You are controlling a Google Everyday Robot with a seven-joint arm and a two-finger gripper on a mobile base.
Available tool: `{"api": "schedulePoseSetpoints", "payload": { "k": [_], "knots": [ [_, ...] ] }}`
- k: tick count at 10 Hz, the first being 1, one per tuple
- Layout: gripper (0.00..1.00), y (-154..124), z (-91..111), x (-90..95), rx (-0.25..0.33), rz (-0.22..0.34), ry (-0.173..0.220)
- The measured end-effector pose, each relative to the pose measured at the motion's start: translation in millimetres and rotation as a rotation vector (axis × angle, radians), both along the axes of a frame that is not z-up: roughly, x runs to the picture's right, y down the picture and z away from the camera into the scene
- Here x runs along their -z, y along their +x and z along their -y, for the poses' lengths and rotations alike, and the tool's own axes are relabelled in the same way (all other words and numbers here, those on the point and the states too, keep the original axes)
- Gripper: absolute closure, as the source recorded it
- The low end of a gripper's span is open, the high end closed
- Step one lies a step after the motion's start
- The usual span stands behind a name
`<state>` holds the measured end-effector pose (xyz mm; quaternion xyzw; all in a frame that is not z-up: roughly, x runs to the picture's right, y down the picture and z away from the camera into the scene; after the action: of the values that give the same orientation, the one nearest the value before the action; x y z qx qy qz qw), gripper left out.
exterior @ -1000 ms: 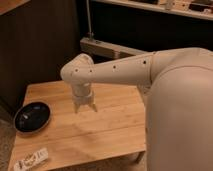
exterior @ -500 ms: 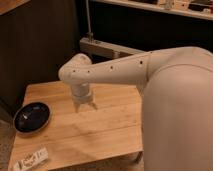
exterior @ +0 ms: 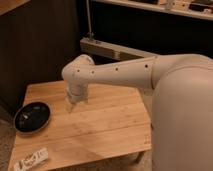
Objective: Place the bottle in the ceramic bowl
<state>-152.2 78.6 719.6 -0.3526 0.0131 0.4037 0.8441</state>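
Small white dark-labelled bottle (exterior: 31,160) lies ungrasped at the wooden table's (exterior: 110,127) near-left corner, dark glossy ceramic bowl (exterior: 33,116) just behind it; gripper (exterior: 72,103) hovers mid-table, part open, so approach step: reach near-left.

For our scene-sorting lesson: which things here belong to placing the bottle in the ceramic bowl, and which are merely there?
Job:
bottle, lying at the near-left corner of the wooden table
ceramic bowl, at its left edge
gripper, above the table's middle, apart from both

Merely there:
wooden table
grey bar behind it
shelf at the back
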Motion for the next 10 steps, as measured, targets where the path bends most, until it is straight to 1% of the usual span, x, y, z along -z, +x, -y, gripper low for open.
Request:
{"api": "schedulePoseSetpoints", "payload": {
  "k": [1, 2, 3, 4, 5, 6, 8, 9, 10],
  "knots": [
    [0.35, -5, -3, 2.9, 0.061, 0.147, -0.036],
    [0.35, -9, -8, 6.2, 0.132, 0.326, -0.079],
    [0.35, -12, -12, 8.3, 0.192, 0.466, -0.102],
    [0.35, -13, -17, 10.9, 0.243, 0.561, -0.107],
    [0.35, -15, -25, 16.7, 0.313, 0.663, -0.091],
    [0.35, -12, -33, 21.8, 0.371, 0.72, -0.111],
    [0.35, -17, -43, 27.2, 0.449, 0.792, -0.186],
    [0.35, -14, -46, 28.5, 0.478, 0.815, -0.22],
    [0.35, -13, -46, 29.1, 0.485, 0.82, -0.228]
  ]
}}
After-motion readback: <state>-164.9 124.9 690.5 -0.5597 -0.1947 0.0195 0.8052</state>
